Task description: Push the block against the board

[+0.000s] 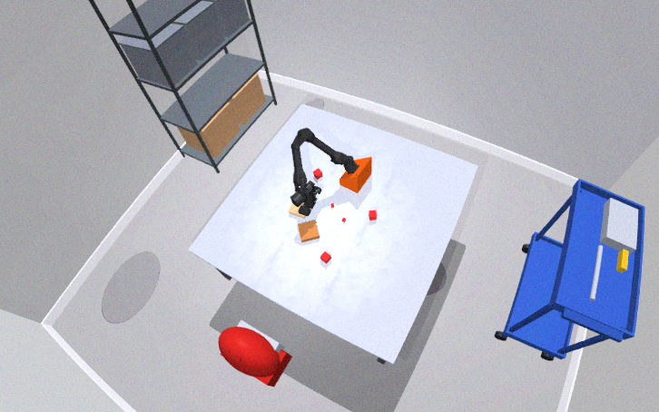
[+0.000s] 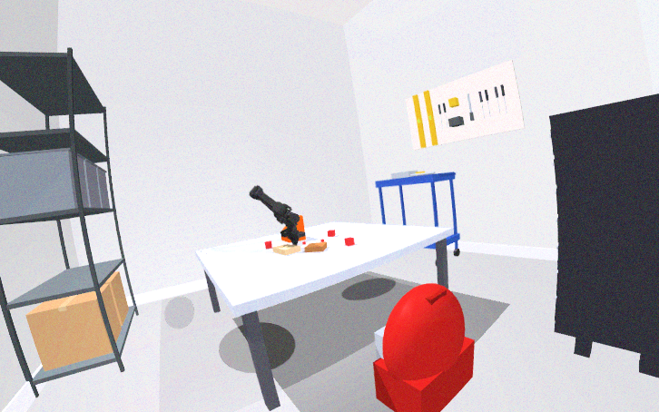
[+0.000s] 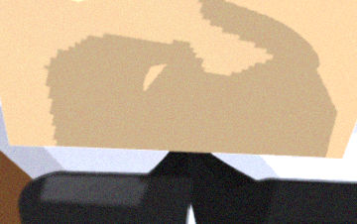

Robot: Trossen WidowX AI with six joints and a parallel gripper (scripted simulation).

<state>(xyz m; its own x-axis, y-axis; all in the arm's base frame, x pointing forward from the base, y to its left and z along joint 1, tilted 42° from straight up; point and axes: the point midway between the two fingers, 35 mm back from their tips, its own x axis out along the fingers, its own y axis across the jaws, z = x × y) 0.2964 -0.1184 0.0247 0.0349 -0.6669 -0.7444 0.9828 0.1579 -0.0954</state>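
Worktop: white [image 1: 378,300] [image 2: 271,277]; carries the arm [image 1: 296,162] [image 2: 270,201], two wooden pieces and small red cubes.
Brown piece: looks square from above [image 1: 308,230] [image 2: 316,247]; flat on the worktop, near the pale piece and apart from it in the top view.
Pale piece: [image 1: 294,210] [image 2: 285,250] [image 3: 124,114] flat on the worktop, partly hidden by the arm from above; the arm's shadow falls across it in the wrist view.
Side contact, block to board: none; a gap shows between the two pieces.
Tool: [image 1: 305,210] [image 2: 295,242] [image 3: 189,154] clenched, nothing in its grasp; pointing down at the pale piece. Cannot tell whether it touches.
Shelf rack: [image 1: 186,112] [image 2: 93,262] grey bins [image 1: 194,45] [image 2: 38,184] on an upper shelf, cardboard boxes [image 1: 232,112] [image 2: 67,330] on the bottom one.
Bin and box contents: cannot be made out.
Blue cart: [image 1: 568,242] [image 2: 415,180] top tray holds a pale box [image 1: 623,224], a white rod [image 1: 595,271] and a yellow block [image 1: 622,260].
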